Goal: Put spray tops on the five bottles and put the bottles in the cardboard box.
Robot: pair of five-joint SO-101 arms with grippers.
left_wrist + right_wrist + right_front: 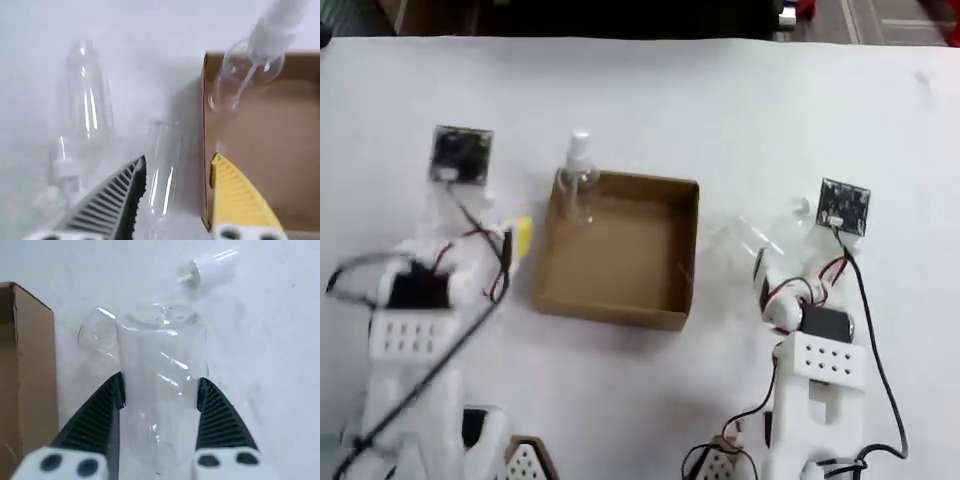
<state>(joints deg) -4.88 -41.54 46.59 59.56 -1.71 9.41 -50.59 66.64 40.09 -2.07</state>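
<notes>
Closest up: right gripper (160, 382), its 2 black fingers (100, 410) clamped on opposite sides of a clear bottle (160, 340). Just past that, a loose spray top (207, 262) on its side on the white table (275, 340), apart from the bottle. Beside this gripper, an outer wall of the cardboard box (25, 365).

On the box's other side: left gripper (179, 160), fingers spread wide, 1 grey finger (120, 200) and 1 yellow finger (235, 200). Between them, flat on the table, an uncapped bottle (160, 190); contact with either finger impossible to tell. Yellow finger right at the box wall. Farther out, a second bare bottle (87, 105), also lying flat, near the first.

Farthest off: 1 capped bottle (578, 190), white sprayer fitted, upright inside the box at its far corner on the left arm's side, against the wall.
</notes>
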